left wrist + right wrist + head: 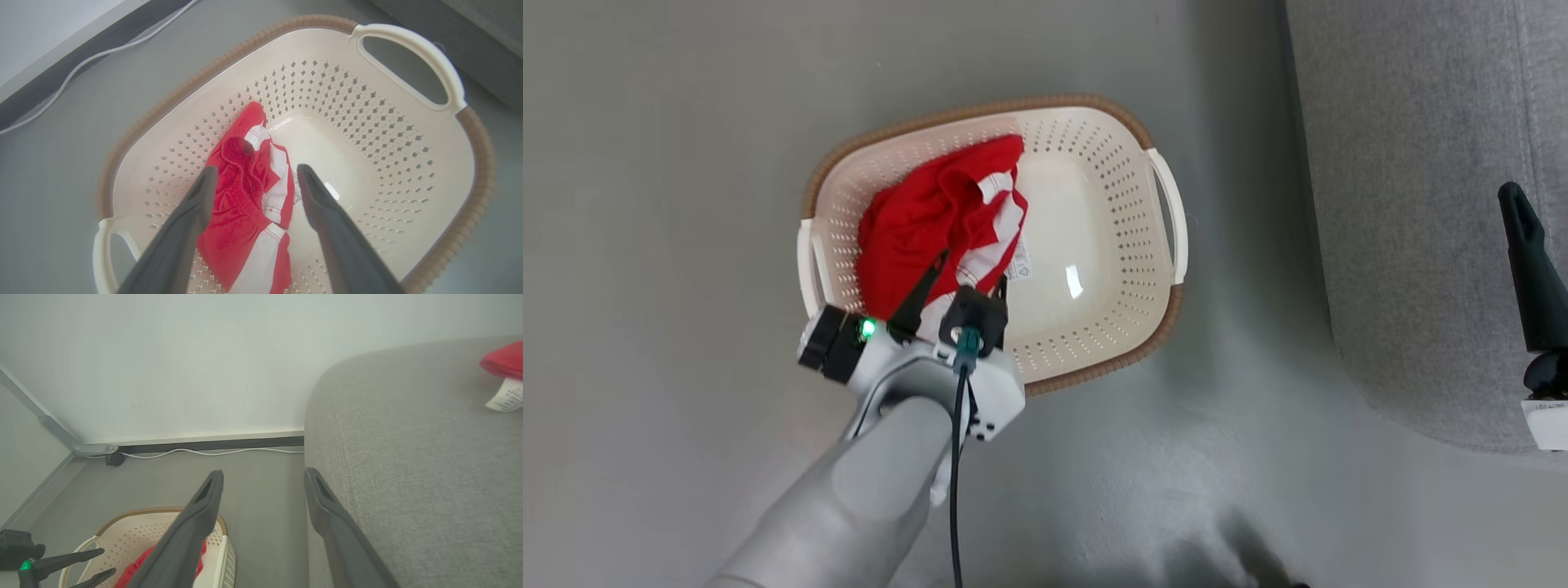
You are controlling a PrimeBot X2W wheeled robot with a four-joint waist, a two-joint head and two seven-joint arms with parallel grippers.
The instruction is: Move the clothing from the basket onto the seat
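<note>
The cream basket point(1160, 245) with a brown rim stands on the grey floor. Red clothing point(915, 229) with white stripes lies bunched in its left half. My left gripper point(972, 271) hangs open just above the near end of that clothing point(241, 196), its fingers point(200, 204) straddling the cloth without closing on it. To the right is the light grey seat point(1421, 204). My right gripper point(263, 474) is open and empty beside the seat's rounded edge point(408, 457); one of its fingers point(1531, 261) shows over the seat. Another red garment point(502, 359) with a white tag lies on the seat.
A paper label point(1018, 263) is stuck to the basket's bare floor. A white cable point(212, 452) runs along the dark baseboard under the pale wall. A grey metal leg point(53, 428) slants down at the left. Open floor lies between basket and seat.
</note>
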